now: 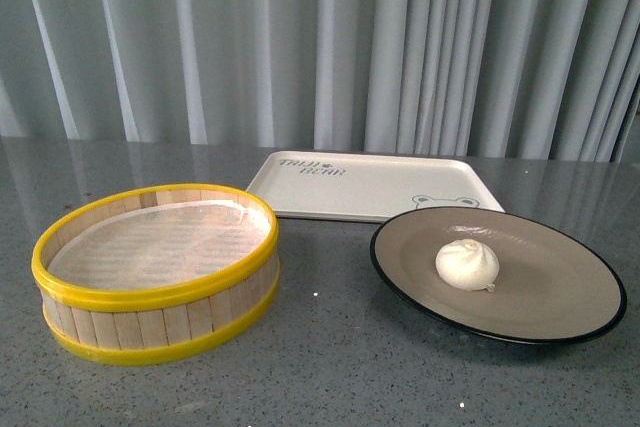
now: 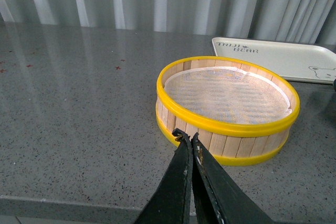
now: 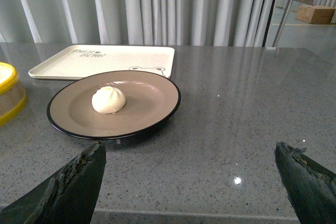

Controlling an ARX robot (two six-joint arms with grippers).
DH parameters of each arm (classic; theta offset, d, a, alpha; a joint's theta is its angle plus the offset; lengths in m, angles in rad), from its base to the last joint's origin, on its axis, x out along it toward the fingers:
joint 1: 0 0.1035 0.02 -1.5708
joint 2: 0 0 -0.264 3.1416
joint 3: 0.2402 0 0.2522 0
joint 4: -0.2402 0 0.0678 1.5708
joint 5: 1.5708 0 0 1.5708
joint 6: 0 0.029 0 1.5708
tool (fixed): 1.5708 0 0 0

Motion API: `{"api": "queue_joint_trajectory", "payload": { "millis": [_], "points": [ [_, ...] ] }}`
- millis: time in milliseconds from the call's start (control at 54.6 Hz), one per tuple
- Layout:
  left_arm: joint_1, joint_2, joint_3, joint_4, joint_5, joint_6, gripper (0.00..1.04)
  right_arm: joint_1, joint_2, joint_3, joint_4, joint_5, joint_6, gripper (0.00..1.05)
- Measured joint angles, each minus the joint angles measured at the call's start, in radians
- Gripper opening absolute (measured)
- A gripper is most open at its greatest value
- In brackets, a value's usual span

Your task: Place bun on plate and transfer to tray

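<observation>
The white pleated bun [image 1: 467, 264] [image 3: 108, 99] rests near the middle of the beige plate [image 1: 560, 287] [image 3: 152, 95] with its black rim, on the table's right side. Just behind the plate lies the cream tray [image 1: 350, 192] [image 2: 283, 59] [image 3: 79, 64] with lettering and a bear face, nothing on it. Neither arm shows in the front view. In its own wrist view my left gripper [image 2: 187, 137] is shut with nothing in it, its tips just in front of the steamer basket. My right gripper [image 3: 190, 153] stands wide open above the table's near edge, short of the plate.
A yellow-rimmed wooden-slat steamer basket [image 1: 155, 267] [image 2: 228, 108] with a white liner sits on the left of the grey speckled table [image 1: 330, 367]. Pale curtains [image 1: 320, 47] hang behind. A stand and a cardboard box [image 3: 314, 14] are off to the far right.
</observation>
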Motion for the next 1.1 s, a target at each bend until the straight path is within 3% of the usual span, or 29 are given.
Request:
{"api": "queue_joint_trajectory", "payload": {
  "millis": [311, 934, 1026, 1099],
  "points": [
    [0.0, -0.227, -0.001, -0.215, 0.0, 0.0, 0.04, 0.0, 0.0, 0.0, 0.0, 0.0, 0.0, 0.96],
    [0.0, -0.425, -0.001, -0.412, 0.0, 0.0, 0.04, 0.0, 0.0, 0.0, 0.0, 0.0, 0.0, 0.96],
    [0.0, -0.539, 0.0, -0.561, 0.0, 0.0, 0.04, 0.0, 0.0, 0.0, 0.0, 0.0, 0.0, 0.96],
    [0.0, -0.587, 0.0, -0.581, 0.0, 0.0, 0.04, 0.0, 0.0, 0.0, 0.0, 0.0, 0.0, 0.96]
  ]
}}
